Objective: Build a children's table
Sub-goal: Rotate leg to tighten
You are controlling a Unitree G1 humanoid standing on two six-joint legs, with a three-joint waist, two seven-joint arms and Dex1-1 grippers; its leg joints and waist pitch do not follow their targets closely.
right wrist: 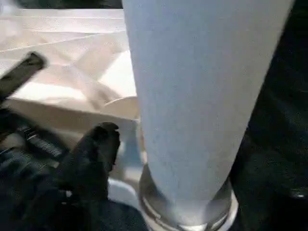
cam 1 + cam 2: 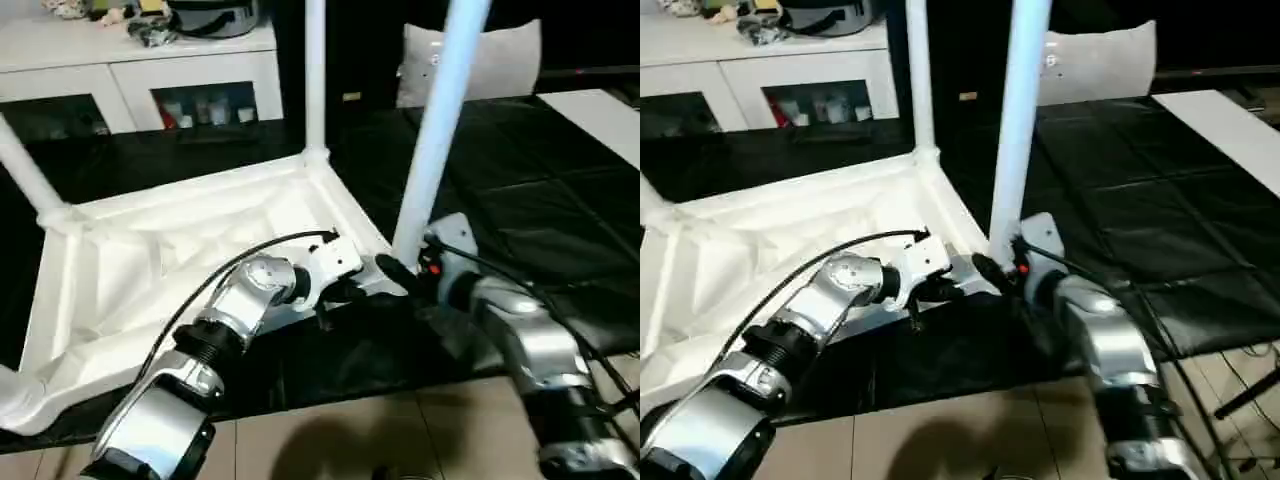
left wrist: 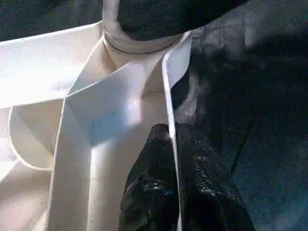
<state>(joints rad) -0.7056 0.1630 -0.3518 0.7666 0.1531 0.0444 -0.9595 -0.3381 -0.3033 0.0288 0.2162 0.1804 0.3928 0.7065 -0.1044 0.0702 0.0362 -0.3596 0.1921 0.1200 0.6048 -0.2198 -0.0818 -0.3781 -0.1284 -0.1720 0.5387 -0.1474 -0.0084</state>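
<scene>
While the white plastic square table top [image 2: 180, 250] lies ribbed underside up on the black mat [image 2: 520, 200], left gripper [image 3: 169, 144] pinches its near rim wall, clenched. Just beside, right gripper [image 2: 400, 272] sits at the near corner socket around the white tapered tube leg [image 2: 437, 130]; grasping or released: cannot tell. Farther, another upright white leg [image 2: 315, 75], then a white cabinet [image 2: 130, 60].

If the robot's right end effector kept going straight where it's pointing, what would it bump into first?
Probably the white table leg. It stands in its corner socket right in front of the right end effector, very close. Whether they already touch is unclear.
</scene>
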